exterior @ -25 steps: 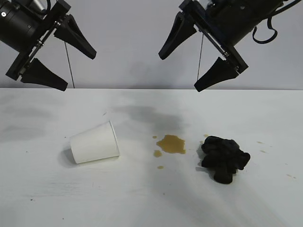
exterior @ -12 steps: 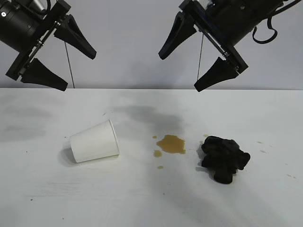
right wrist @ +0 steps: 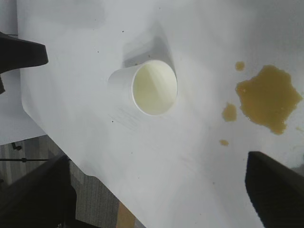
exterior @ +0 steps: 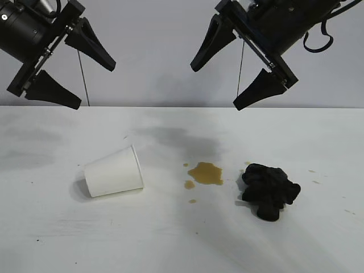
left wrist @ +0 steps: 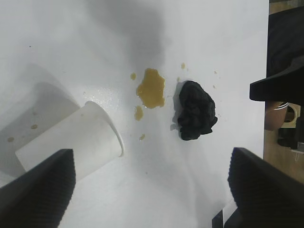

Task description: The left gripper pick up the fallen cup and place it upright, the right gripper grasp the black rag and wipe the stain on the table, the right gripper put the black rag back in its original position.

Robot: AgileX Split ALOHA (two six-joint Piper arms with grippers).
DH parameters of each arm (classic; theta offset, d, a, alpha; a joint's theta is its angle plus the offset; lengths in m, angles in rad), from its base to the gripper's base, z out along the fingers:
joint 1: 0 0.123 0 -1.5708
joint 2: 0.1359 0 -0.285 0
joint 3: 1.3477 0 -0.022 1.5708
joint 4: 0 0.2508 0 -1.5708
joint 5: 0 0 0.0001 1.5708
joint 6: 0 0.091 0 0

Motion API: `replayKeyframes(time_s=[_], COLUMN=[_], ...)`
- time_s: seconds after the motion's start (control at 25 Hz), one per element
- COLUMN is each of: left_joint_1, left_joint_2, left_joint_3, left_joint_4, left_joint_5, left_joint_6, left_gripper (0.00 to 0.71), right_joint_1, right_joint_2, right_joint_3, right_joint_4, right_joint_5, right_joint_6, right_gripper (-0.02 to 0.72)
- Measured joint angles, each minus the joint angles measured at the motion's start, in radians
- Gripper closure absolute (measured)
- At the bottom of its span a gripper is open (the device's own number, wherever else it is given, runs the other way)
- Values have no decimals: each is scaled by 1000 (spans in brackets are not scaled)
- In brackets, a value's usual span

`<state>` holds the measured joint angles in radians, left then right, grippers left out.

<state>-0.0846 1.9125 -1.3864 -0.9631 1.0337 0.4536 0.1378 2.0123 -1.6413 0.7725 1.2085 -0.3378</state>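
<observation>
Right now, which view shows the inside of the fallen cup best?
The right wrist view: it looks straight into the cup's open mouth, which appears empty. The exterior view shows the cup side-on, mouth facing the stain. The left wrist view shows only its outer wall and rim.

You have the white paper cup (exterior: 114, 171) lying on its side on the table (exterior: 51, 227), below the raised, wide-open left gripper (exterior: 79, 74). The yellowish-brown stain (exterior: 206, 173) sits below the wide-open right gripper (exterior: 227, 79), the crumpled black rag (exterior: 269, 190) just beside it.
</observation>
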Motion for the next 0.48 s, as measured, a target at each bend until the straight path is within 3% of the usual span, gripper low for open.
replayKeyframes(time_s=[0.48], left_joint_1=[0], left_joint_2=[0], left_joint_3=[0], left_joint_4=[0], left_joint_5=[-43], left_joint_6=[0], left_gripper=[81], right_joint_1=[0], right_joint_2=[0], right_joint_3=[0], right_joint_4=[0], right_joint_5=[0], right_joint_6=[0], right_gripper=[9])
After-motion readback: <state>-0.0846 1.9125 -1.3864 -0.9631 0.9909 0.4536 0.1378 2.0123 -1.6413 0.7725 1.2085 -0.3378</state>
